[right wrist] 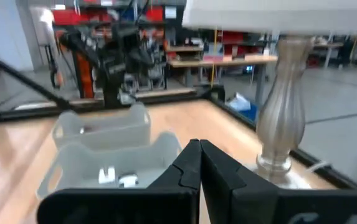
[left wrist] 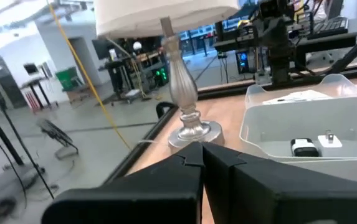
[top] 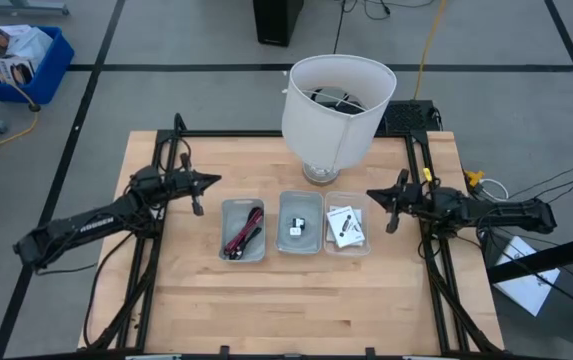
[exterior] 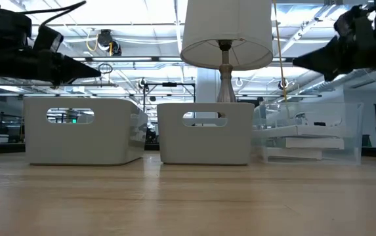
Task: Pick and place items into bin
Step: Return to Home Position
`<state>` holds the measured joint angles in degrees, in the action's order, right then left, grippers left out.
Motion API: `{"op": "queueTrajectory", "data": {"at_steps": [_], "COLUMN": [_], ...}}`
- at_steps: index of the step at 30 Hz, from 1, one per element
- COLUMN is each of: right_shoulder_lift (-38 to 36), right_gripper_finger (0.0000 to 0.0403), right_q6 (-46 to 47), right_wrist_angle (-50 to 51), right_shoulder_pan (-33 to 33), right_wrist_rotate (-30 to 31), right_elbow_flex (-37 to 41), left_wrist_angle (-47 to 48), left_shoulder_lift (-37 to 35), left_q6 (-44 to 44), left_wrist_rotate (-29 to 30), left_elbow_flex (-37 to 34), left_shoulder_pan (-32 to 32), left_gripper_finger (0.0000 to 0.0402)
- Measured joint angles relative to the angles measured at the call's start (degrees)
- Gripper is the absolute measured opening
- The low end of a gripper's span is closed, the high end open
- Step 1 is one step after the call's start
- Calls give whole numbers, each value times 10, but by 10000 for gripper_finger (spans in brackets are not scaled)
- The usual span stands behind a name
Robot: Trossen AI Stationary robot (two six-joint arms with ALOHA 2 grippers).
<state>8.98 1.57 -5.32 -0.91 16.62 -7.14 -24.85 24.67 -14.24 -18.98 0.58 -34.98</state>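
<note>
Three small bins stand in a row mid-table. The left grey bin [top: 241, 230] holds coiled black and dark-red cables [top: 245, 236]. The middle grey bin [top: 300, 222] holds a tiny black cube [left wrist: 304, 147] and a tiny white block [left wrist: 331, 139]. The clear bin [top: 345, 226] holds white card packets [top: 343, 224]. My left gripper [top: 211, 180] hovers shut, level, left of and above the bins. My right gripper [top: 371, 193] hovers shut, level, just right of the clear bin's far end. Both hold nothing.
A big white lampshade [top: 338, 95] on a silver lamp base [left wrist: 194, 132] stands just behind the bins, between the two grippers. A blue crate [top: 23, 62] sits on the floor at the far left. Bare wood lies near the table's front edge [top: 296, 310].
</note>
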Motion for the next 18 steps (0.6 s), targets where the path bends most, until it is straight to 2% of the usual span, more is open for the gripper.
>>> {"op": "queueTrajectory", "data": {"at_steps": [8, 13, 18], "right_shoulder_lift": [-3, -8, -8], "right_gripper_finger": [0, 0, 0], "right_q6": [-11, 0, 12], "right_wrist_angle": [48, 37, 6], "right_shoulder_pan": [-3, -2, 8], "right_wrist_rotate": [0, -4, -20], "right_elbow_flex": [2, 4, 24], "left_wrist_angle": [51, 68, 73], "left_shoulder_lift": [-60, -93, -108], "left_q6": [-32, -13, 10], "left_wrist_rotate": [-31, -88, -93], "left_elbow_flex": [0, 0, 0], "left_shoulder_pan": [-12, -23, -17], "left_gripper_finger": [2, 2, 2]}}
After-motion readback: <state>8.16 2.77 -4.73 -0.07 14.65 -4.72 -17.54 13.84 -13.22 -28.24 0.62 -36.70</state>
